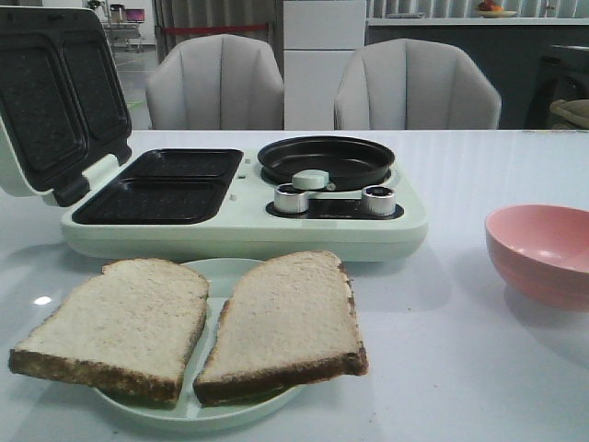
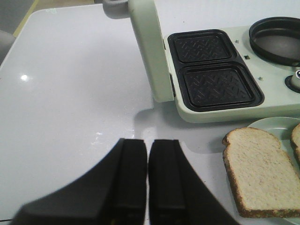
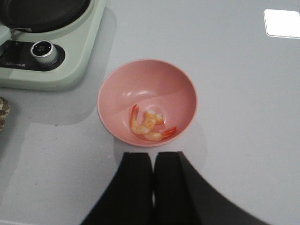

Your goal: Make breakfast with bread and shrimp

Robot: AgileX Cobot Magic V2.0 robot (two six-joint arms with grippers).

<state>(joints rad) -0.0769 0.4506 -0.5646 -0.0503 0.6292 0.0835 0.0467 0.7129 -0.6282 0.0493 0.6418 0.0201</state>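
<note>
Two slices of bread, left one [image 1: 115, 327] and right one [image 1: 285, 322], lie side by side on a pale green plate [image 1: 221, 274] at the table's front. The left slice also shows in the left wrist view [image 2: 260, 176]. The shrimp [image 3: 149, 123], pale pink-orange with a red tail, lies in a pink bowl [image 3: 146, 79], which stands at the right in the front view [image 1: 543, 253]. My left gripper [image 2: 147, 143] is shut and empty above the bare table, left of the bread. My right gripper [image 3: 153, 155] is shut and empty just short of the bowl. Neither gripper shows in the front view.
A pale green breakfast maker [image 1: 244, 230] stands behind the plate, its lid [image 1: 55, 92] open at the left over two dark grill plates [image 1: 166, 184]. A round black pan [image 1: 327, 161] and two knobs [image 1: 377, 200] sit on its right side. Two grey chairs [image 1: 216, 83] stand beyond the table.
</note>
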